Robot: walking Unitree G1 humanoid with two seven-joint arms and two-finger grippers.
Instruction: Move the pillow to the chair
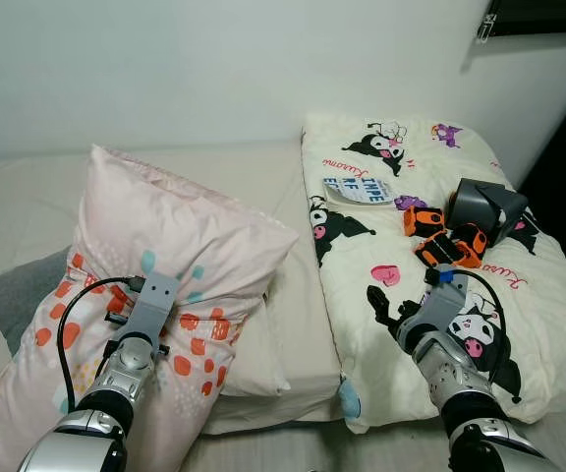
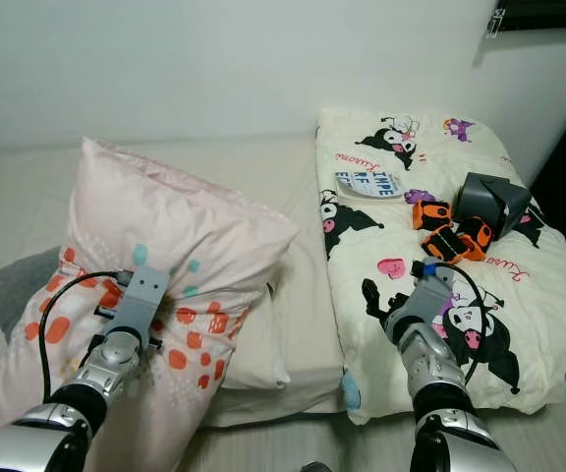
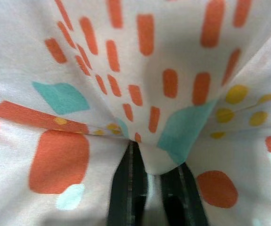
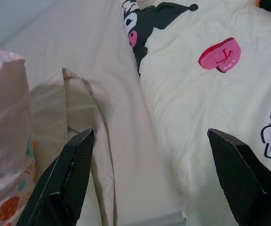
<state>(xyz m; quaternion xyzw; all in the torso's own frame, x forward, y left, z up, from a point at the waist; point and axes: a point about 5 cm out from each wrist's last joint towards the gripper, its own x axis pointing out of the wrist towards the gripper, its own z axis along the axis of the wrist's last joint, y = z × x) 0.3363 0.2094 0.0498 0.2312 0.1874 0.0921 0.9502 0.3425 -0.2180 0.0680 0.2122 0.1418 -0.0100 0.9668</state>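
A pink pillow (image 1: 165, 236) with orange and teal patches stands tilted on the bed at the left, leaning over a flat cream pillow (image 1: 263, 354). My left gripper (image 3: 152, 165) is pressed into its lower front, shut on a pinched fold of the pillow's fabric between the two black fingers (image 3: 128, 188). The left wrist (image 1: 150, 300) lies against the pillow. My right gripper (image 4: 150, 136) stands open, fingers wide apart, just above the seam between the cream sheet and the cartoon-print duvet (image 1: 519, 305), holding nothing.
On the duvet lie orange-and-black items (image 1: 445, 238), a grey box-like device (image 1: 484, 208) and a printed booklet (image 1: 360, 190). A grey cushion (image 1: 13, 290) pokes out left of the pink pillow. A white wall runs behind the bed.
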